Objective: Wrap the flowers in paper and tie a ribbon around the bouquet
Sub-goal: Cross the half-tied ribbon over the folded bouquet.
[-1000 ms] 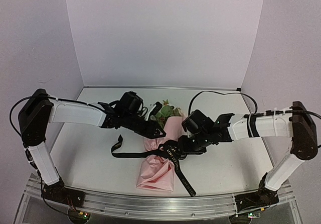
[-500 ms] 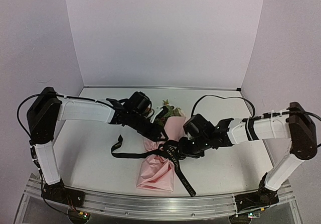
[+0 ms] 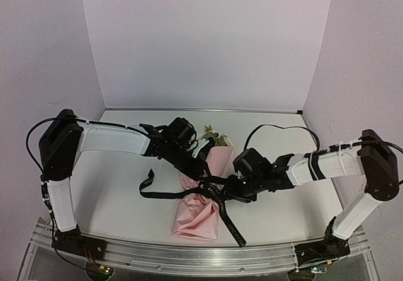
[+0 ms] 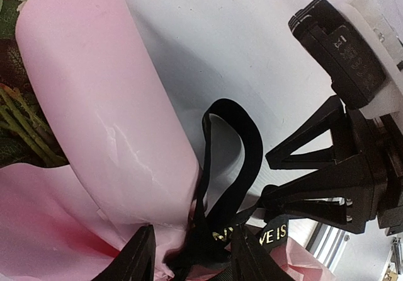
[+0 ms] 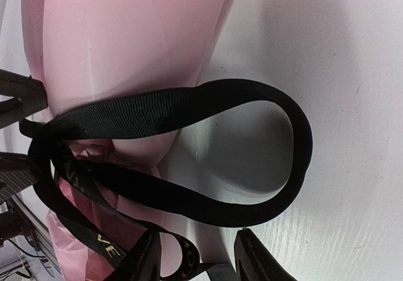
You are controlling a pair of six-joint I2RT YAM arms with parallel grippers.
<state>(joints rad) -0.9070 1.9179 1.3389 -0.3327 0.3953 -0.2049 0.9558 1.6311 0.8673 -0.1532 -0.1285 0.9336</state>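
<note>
The bouquet (image 3: 200, 199) lies mid-table, a pink paper (image 4: 94, 92) cone with the flowers (image 3: 211, 137) and green stems (image 4: 22, 126) at its far end. The black ribbon (image 3: 170, 194) is knotted about its middle, and a loop (image 5: 296, 149) rests on the table to its right. My left gripper (image 3: 203, 171) reaches in from the left. It is open (image 4: 194, 256), its jaws standing either side of the knot with pink paper showing in the gap. My right gripper (image 3: 228, 189) is open (image 5: 196, 259) at the loop's near side, with a lettered ribbon tail between its fingers.
One ribbon tail trails left (image 3: 146, 181), another runs toward the near edge (image 3: 236, 234). An aluminium rail (image 3: 189, 256) borders the table's front. A black cable (image 3: 283, 130) arcs behind the right arm. Lavender walls close the back and sides.
Both arms have shifted slightly, the left gripper moving right, the right gripper moving right and lower. The bouquet has stayed where it was.
</note>
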